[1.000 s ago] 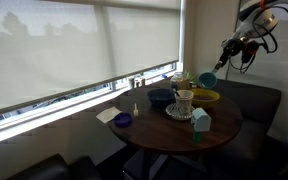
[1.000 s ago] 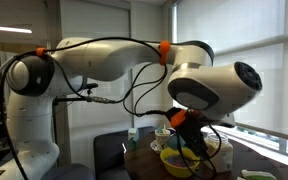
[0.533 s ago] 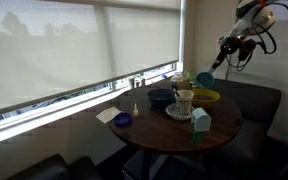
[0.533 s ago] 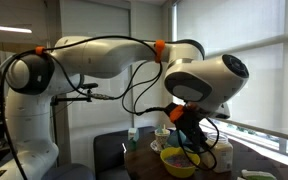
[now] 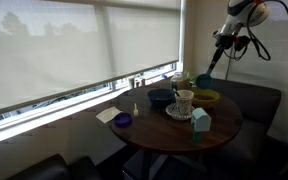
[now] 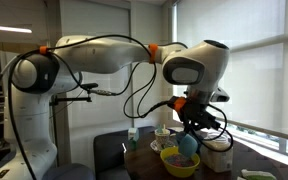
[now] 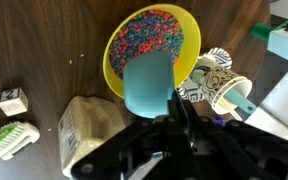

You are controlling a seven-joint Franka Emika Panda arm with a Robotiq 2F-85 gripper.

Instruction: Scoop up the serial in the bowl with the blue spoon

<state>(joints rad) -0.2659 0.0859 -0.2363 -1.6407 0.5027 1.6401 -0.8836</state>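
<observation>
The yellow bowl (image 7: 111, 62) holds colourful cereal (image 7: 152, 40) and stands on the round wooden table in both exterior views (image 5: 206, 97) (image 6: 174, 166). My gripper (image 7: 177, 112) is shut on the handle of the blue spoon (image 7: 149, 85). The spoon's scoop hangs down just above the bowl's near rim. In the exterior views the gripper (image 5: 222, 42) (image 6: 195, 120) is above the bowl and the spoon (image 5: 204, 79) (image 6: 188, 146) points down toward it. I cannot tell whether the scoop touches the cereal.
A patterned white mug (image 7: 216, 80) with a teal utensil stands beside the bowl. A dark blue bowl (image 5: 160, 97), a small blue dish (image 5: 123, 120) and a teal box (image 5: 201, 122) are on the table. A jar (image 7: 89, 125) and a green brush (image 7: 9, 140) lie nearby.
The arm has moved sideways and turned its wrist. The spoon has swung from a slant to hang more steeply over the yellow bowl.
</observation>
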